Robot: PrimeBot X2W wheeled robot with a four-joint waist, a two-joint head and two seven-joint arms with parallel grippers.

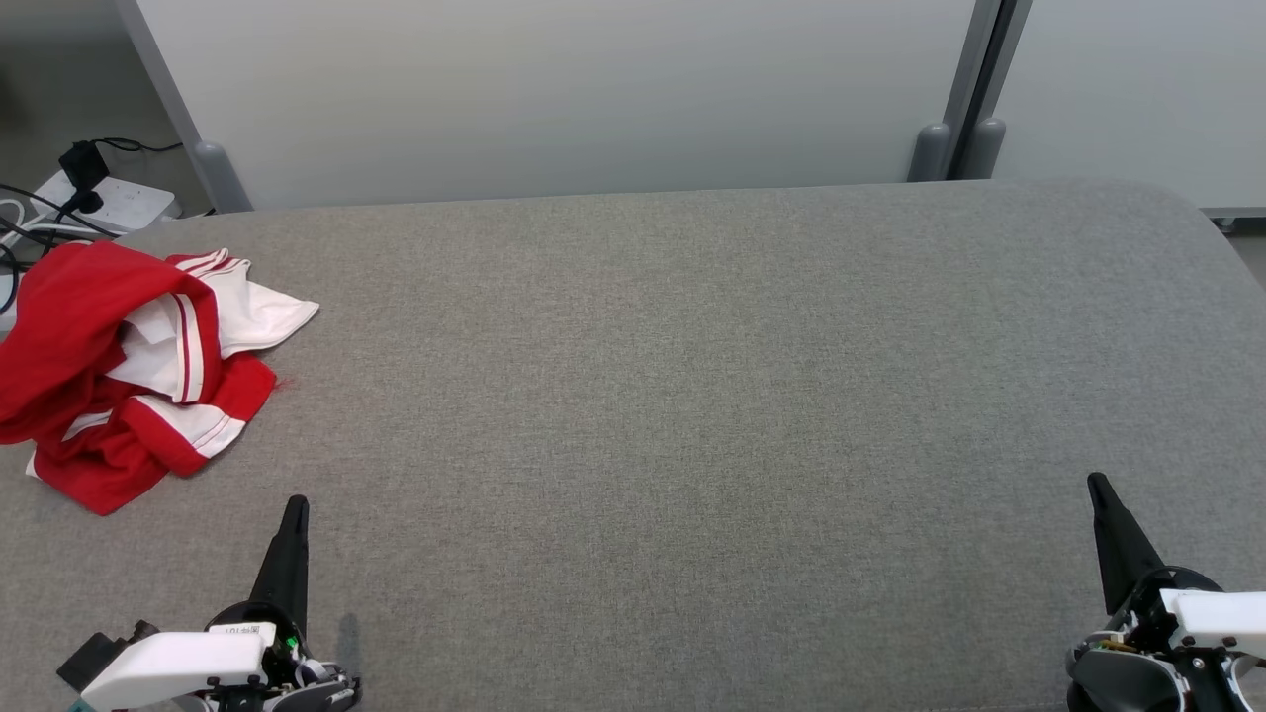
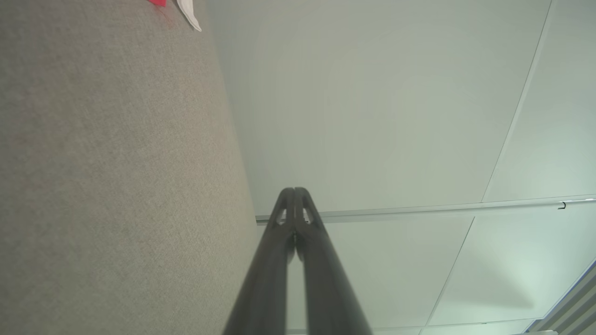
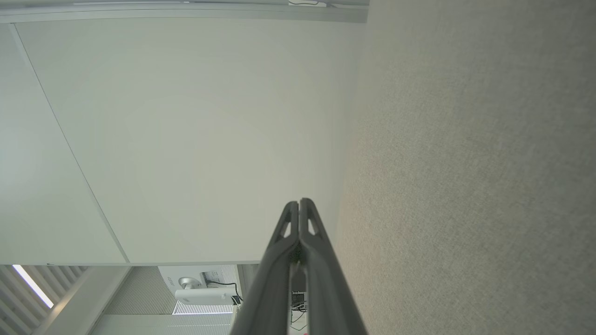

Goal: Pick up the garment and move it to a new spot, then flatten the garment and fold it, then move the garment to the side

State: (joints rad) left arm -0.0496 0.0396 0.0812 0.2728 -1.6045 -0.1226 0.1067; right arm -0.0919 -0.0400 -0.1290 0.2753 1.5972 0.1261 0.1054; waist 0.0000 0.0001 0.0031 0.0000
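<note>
Left gripper (image 1: 295, 506), right gripper (image 1: 1098, 485) sat closed, empty — garment (image 1: 119, 366) crumpled at table (image 1: 692, 396) far-left corner; pickup unstarted — left likely needed opening, reaching.

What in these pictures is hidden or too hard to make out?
- Head view: the garment is crumpled. Its own folds hide its shape and type, and the left edge crops it.
- Left wrist view: the top edge crops the garment to a red and white tip.
- Head view: the power strip is partly hidden behind the far edge of the grey table.
</note>
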